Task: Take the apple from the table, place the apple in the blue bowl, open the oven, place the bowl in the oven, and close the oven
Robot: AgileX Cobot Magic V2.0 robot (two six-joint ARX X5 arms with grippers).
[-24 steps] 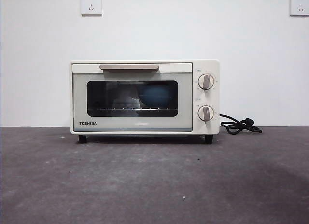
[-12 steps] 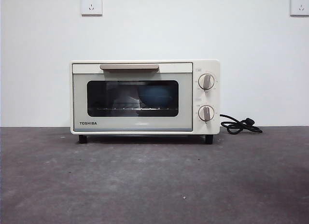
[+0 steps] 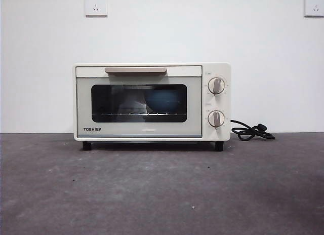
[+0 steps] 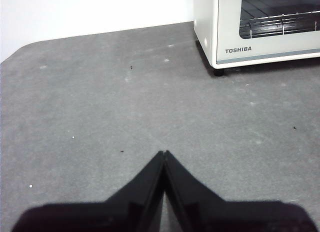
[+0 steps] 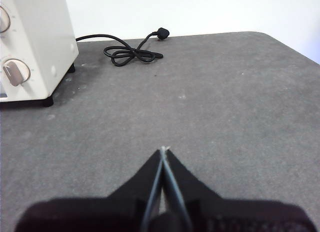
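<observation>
Now we see the table (image 3: 162,194) filling the lower frame of the front view, with the oven (image 3: 152,102) standing at center against the wall, its door shut. Behind the dark glass, right of center, we make out the bowl (image 3: 165,100) on the rack; the apple is hidden from us, so we cannot place it. At right the cord (image 3: 251,131) lies coiled beside the oven. At the bottom of its wrist view, the left gripper (image 4: 164,153) has its jaws pressed together, pinching nothing, above bare table well apart from the oven's corner. Likewise the right gripper (image 5: 163,149) is closed and empty, with the oven's knobs cut off at the upper left edge.
</observation>
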